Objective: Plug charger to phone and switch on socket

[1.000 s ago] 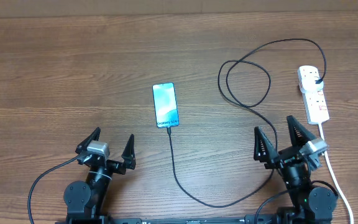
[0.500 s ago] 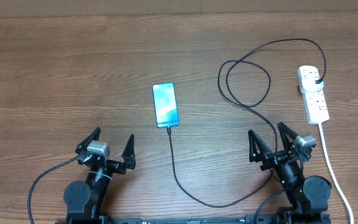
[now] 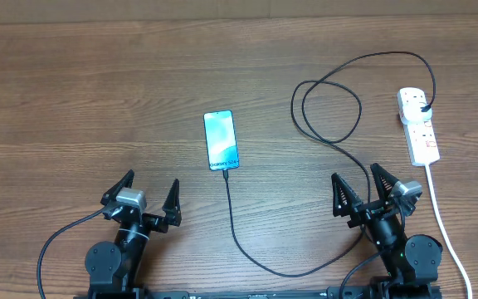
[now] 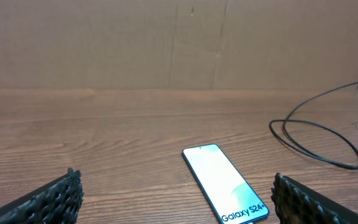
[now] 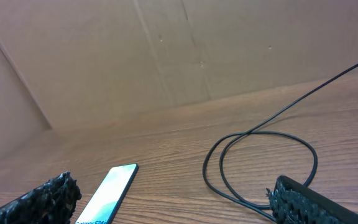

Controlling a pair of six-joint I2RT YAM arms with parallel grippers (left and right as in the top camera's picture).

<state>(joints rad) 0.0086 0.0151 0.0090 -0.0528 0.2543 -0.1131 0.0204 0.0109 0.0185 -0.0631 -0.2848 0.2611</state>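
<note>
L end effector (image 3: 152,179) is raised at near edge of table (image 3: 56,100), fingers wide apart, nothing btwn them. R end effector (image 3: 356,173) same: spread, empty. Phone (image 3: 221,139) lies flat ahead of L end effector, a bit to its right, screen lit, well apart from both. Charger (image 3: 230,208) tip meets phone's near edge. Cable runs back btwn the two end effectors, passes beneath R one, loops ahead of it, ends w/ black plug in socket (image 3: 417,124). Socket lies ahead-right of R end effector, not touching. Switch position: can't tell.
</note>
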